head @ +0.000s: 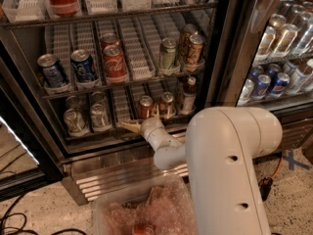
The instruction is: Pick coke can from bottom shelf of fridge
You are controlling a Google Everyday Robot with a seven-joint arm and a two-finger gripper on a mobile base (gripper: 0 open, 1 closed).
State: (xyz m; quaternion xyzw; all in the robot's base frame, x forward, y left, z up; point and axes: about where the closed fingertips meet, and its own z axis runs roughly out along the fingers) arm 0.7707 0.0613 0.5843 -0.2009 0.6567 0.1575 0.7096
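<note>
The coke can (145, 106), small and red with a silver top, stands on the bottom shelf (121, 110) of the fridge (230, 58), next to a darker brownish-red can (167, 104). My gripper (140, 118) reaches in at the shelf's front edge, just below the coke can. Its beige fingers are spread: one points left along the shelf edge (127, 126), the other rises between the two cans (156, 111). It holds nothing. My white arm (230, 165) fills the lower right.
Silver cans (76, 120) stand at the shelf's left and a dark bottle (188, 94) at its right. Pepsi cans (83, 65) and Coca-Cola cans (115, 62) are one rack up. The adjoining cooler (266, 84) is right. A plastic bin (142, 207) and cables (19, 224) lie on the floor.
</note>
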